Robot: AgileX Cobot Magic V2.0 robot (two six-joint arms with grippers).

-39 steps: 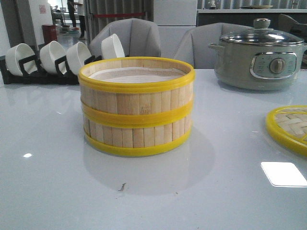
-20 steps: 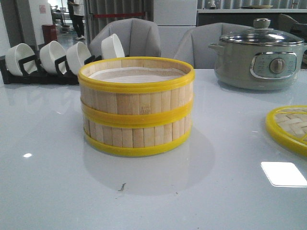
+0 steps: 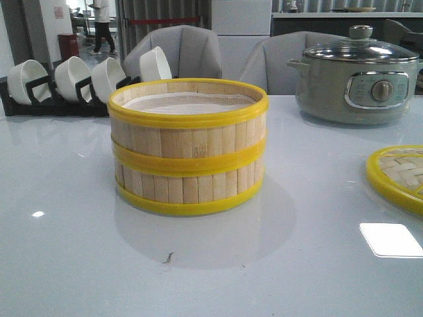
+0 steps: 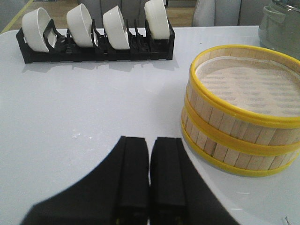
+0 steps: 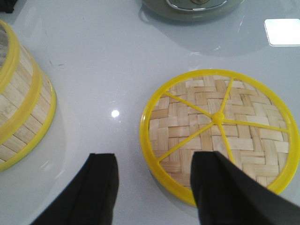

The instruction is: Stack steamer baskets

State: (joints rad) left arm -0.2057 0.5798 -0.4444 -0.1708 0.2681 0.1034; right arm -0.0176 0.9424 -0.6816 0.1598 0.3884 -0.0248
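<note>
Two steamer baskets stand stacked one on the other in the middle of the white table, with a white paper liner in the top one. They also show in the left wrist view and at the edge of the right wrist view. My left gripper is shut and empty, above the table beside the stack and apart from it. My right gripper is open and empty, above the table by the near rim of the woven lid. Neither gripper shows in the front view.
The woven bamboo lid lies flat at the right. A grey-green electric pot stands at the back right. A black rack with white bowls stands at the back left, also in the left wrist view.
Nothing on the table has moved. Only a person far in the background has walked.
</note>
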